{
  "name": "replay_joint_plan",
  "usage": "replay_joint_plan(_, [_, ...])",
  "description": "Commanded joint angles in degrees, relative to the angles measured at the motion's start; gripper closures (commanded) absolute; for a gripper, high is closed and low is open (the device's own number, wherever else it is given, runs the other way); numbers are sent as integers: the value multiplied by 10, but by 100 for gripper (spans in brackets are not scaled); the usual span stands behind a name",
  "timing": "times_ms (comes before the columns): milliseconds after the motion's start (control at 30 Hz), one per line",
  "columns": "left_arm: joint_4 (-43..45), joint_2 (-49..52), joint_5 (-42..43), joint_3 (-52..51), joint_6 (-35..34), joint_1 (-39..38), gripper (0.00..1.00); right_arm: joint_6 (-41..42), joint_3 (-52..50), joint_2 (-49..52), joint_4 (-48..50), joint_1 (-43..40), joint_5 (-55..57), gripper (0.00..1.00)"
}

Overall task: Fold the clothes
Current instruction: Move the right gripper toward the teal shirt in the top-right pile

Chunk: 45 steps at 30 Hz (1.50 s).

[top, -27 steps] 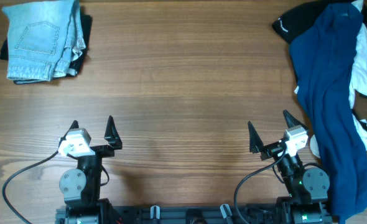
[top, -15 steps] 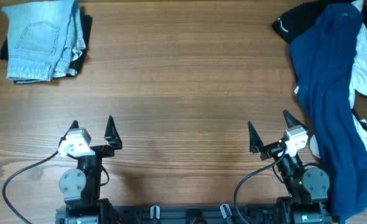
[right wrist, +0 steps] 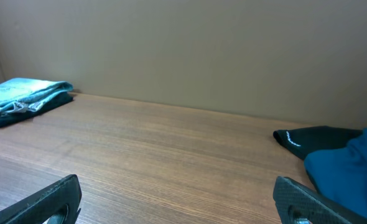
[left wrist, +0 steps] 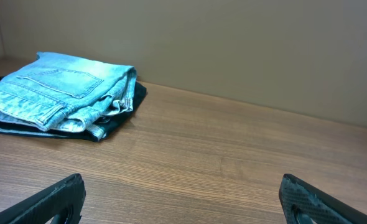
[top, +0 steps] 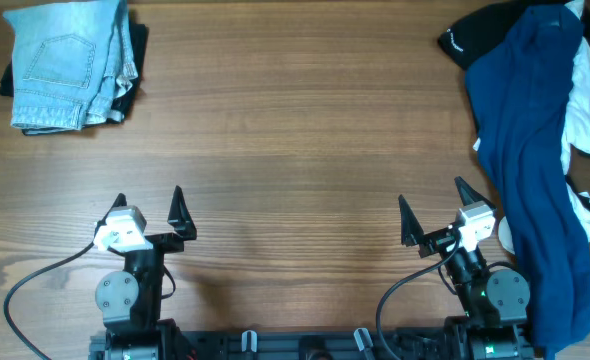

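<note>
Nothing is seen to have moved since the earlier frames. Blue garment [top: 530,150] is laid crumpled at 3 o'clock on the wood-grain worktop [top: 295,150], its long axis run from 12 to 6, soft cloth draped over a white garment [top: 585,110] and a black garment [top: 470,40]. Folded denim jeans [top: 70,65] are stacked at 10 o'clock on a dark cloth [top: 135,50], rectangular, pocket up. Left pincer [top: 149,197] and right pincer [top: 431,192] are held released and empty at 7 and 5 o'clock, tips pointed to 12.
</note>
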Motion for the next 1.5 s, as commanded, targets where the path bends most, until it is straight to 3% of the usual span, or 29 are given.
replay_joint_plan(0, [-2, 0, 7, -3, -5, 0, 0, 6, -1, -2, 2, -3, 8, 0])
replay_joint_plan(467, [-2, 0, 5, -3, -5, 0, 0, 10, -1, -1, 2, -3, 7, 0])
replay_joint_plan(633, [28, 0, 10, -2, -5, 0, 0, 51, 0, 0, 22, -3, 5, 0])
replay_joint_plan(767, [20, 18, 29, 23, -24, 0, 0, -8, 48, 37, 24, -3, 5, 0])
replay_joint_plan(867, [-5, 103, 29, 98, -31, 0, 0, -39, 127, 124, 24, -3, 5, 0])
replay_joint_plan(1033, [-86, 347, 61, 313, -31, 0, 0, -23, 317, 369, -16, -3, -23, 0])
replay_joint_plan(1133, [-224, 531, 60, 506, -30, 0, 0, -24, 555, 569, -184, -3, -23, 0])
replay_joint_plan(1267, [-332, 690, 84, 642, -9, 0, 0, -59, 787, 779, -352, -3, -23, 0])
replay_joint_plan(1400, [-358, 774, 90, 676, -1, 1, 0, -69, 841, 893, -318, -3, -30, 0])
replay_joint_plan(1467, [-350, 793, 90, 676, -1, 1, 0, -55, 841, 927, -293, -10, 31, 0])
